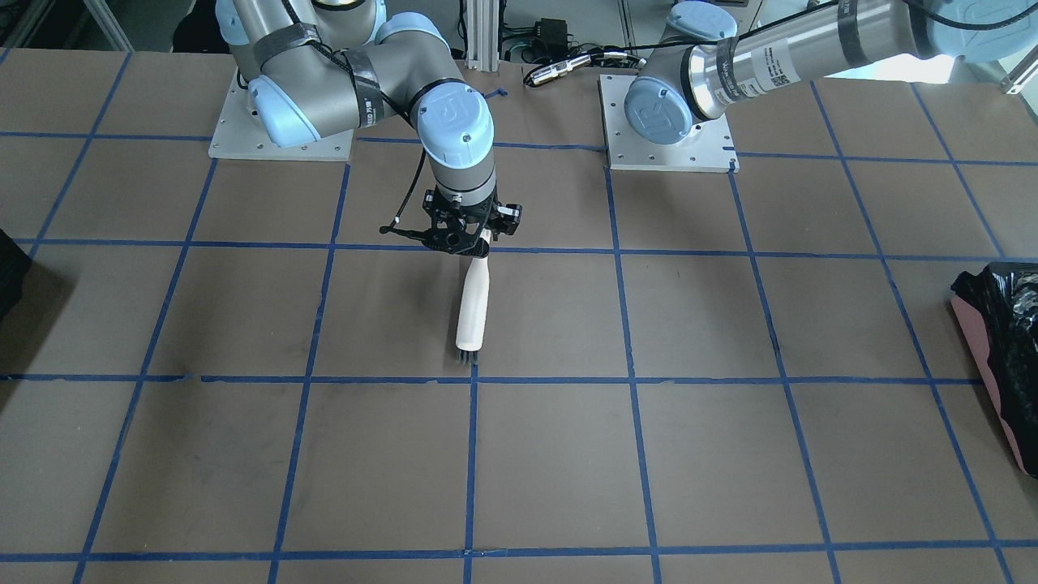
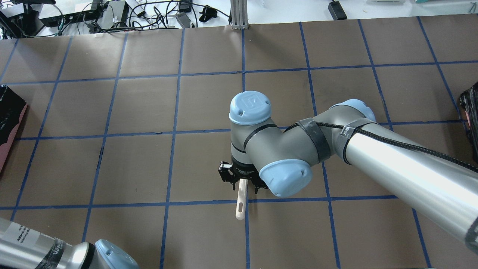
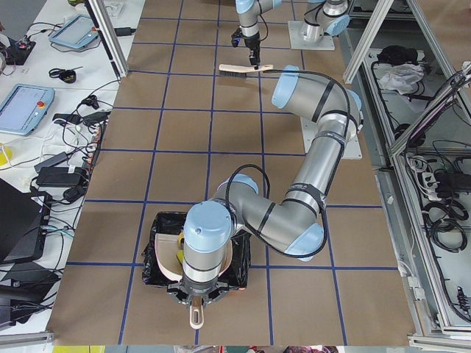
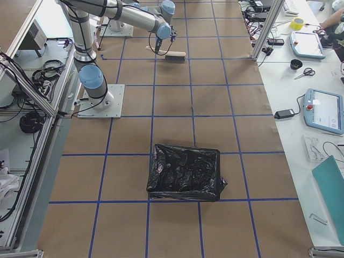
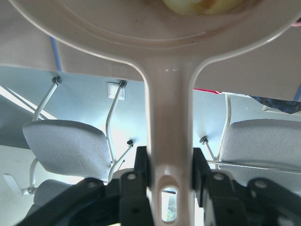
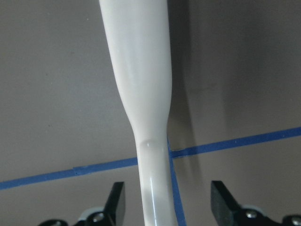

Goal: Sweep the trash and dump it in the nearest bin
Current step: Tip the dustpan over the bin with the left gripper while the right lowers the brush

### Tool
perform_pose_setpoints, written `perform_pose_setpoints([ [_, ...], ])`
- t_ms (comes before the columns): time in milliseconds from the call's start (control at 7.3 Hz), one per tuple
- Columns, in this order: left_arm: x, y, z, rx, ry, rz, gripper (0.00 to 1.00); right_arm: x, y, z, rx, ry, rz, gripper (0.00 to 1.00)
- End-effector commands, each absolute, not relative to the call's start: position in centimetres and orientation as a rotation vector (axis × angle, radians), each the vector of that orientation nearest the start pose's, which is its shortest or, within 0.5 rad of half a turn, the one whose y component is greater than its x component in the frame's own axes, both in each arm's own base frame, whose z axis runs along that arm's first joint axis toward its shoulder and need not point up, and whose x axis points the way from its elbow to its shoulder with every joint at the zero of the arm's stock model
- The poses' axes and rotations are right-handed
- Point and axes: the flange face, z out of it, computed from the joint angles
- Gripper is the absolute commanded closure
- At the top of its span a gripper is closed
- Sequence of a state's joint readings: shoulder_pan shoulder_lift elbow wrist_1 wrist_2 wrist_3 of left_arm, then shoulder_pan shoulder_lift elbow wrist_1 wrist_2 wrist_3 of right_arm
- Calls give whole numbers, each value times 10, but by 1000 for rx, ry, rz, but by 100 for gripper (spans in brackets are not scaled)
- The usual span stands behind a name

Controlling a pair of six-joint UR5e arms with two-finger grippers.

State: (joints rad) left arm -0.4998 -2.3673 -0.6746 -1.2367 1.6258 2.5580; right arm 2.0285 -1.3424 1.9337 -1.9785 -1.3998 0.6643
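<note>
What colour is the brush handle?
Cream white; the brush handle shows best in the right wrist view.

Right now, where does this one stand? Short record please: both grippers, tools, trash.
Left gripper: shut on handle of cream plastic dustpan
Dustpan: held over salmon-pink bin lined with black plastic bag
Right gripper: open, jaws astride white-handled bristle brush
Brush: lying on brown table
Trash: yellowish piece in pan; rest unseen
</note>
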Motion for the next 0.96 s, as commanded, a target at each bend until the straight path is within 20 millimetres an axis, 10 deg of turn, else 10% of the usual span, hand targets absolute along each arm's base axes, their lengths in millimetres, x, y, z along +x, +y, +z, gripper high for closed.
perform_pose_setpoints([
  [0, 657, -514, 455, 1756, 1968, 324, 100, 351, -420, 284, 401, 3017, 263, 0],
  [411, 593, -535, 425, 1649, 1735, 649, 100, 331, -466, 385, 440, 2985, 12, 0],
  [822, 578, -538, 441, 1694, 1674, 668, 100, 309, -440, 480, 469, 2978, -9, 0],
])
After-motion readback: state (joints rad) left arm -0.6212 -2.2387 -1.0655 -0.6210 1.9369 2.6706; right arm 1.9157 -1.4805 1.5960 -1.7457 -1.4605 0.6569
